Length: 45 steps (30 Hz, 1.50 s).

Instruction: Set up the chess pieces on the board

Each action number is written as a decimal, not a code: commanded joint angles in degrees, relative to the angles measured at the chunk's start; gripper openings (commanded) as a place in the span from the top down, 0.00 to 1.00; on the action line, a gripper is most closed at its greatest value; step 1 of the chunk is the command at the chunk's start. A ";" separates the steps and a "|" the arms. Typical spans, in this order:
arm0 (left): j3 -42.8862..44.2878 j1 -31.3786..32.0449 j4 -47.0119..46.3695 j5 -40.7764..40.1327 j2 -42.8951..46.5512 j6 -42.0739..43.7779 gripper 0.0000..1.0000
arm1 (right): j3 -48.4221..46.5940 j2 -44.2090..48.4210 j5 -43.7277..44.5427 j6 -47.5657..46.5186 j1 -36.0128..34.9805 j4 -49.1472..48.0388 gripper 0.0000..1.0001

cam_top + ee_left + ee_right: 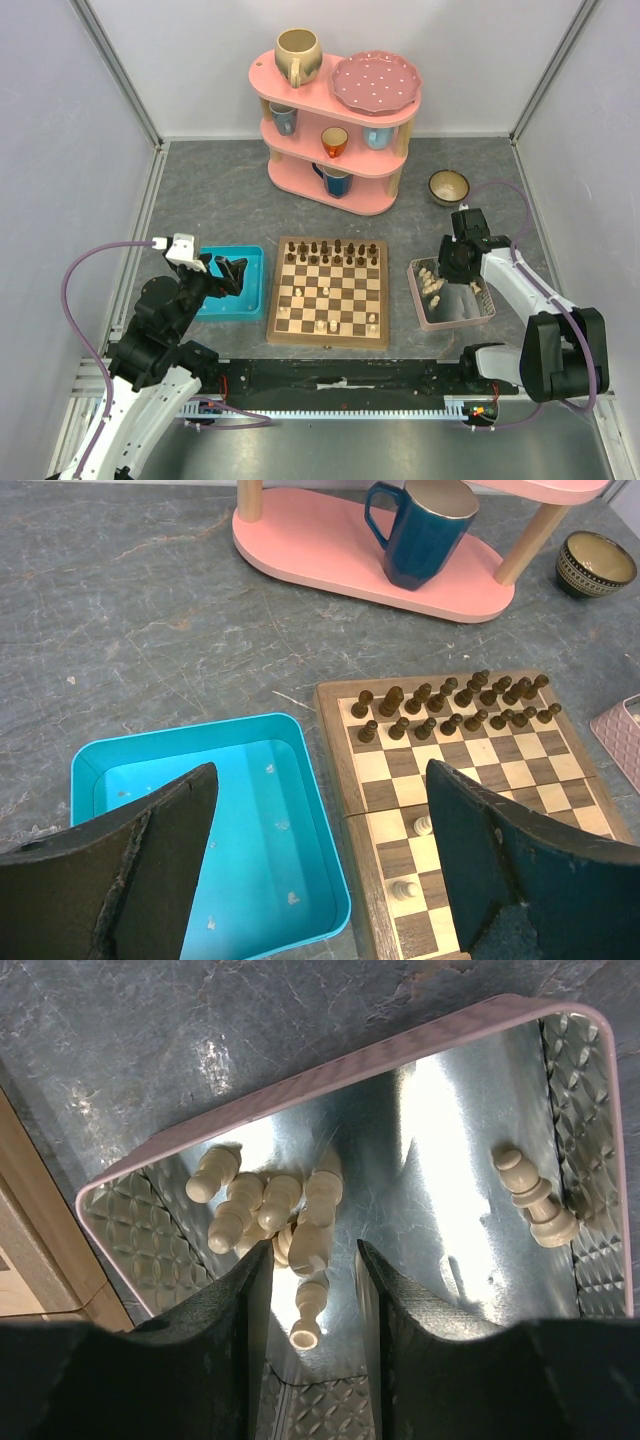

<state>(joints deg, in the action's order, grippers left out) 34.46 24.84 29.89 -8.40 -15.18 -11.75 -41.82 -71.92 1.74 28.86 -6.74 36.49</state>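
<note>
The board (pixel 328 292) lies mid-table with dark chessmen along its far two rows and a few cream chess pieces (pixel 326 324) on its near rows. More cream pieces (pixel 262 1208) lie heaped in the silvery pink-rimmed tray (pixel 452 325); two lie apart (pixel 532 1200). My right gripper (pixel 313 1252) is open, low over the heap, its fingers either side of one lying piece (pixel 310 1320) without touching it. My left gripper (pixel 320 775) is open and empty above the turquoise tray's right edge. Two cream pieces (pixel 423 826) stand on the board (pixel 470 770) by its right finger.
The turquoise tray (pixel 247 300) sits left of the board and holds only specks. A pink three-tier shelf (pixel 338 120) with mugs and a plate stands behind the board. A small bowl (pixel 448 186) sits at back right. Walls enclose the table.
</note>
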 commanded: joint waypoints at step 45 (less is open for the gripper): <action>-0.27 -0.06 -2.29 0.32 1.29 -0.21 0.10 | -5.10 5.64 3.09 -1.53 1.03 4.72 0.83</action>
<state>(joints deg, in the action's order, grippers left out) 34.30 24.84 29.89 -8.40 -14.55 -11.75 -41.50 -70.61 1.43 28.25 -6.00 37.89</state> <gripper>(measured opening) 0.905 0.272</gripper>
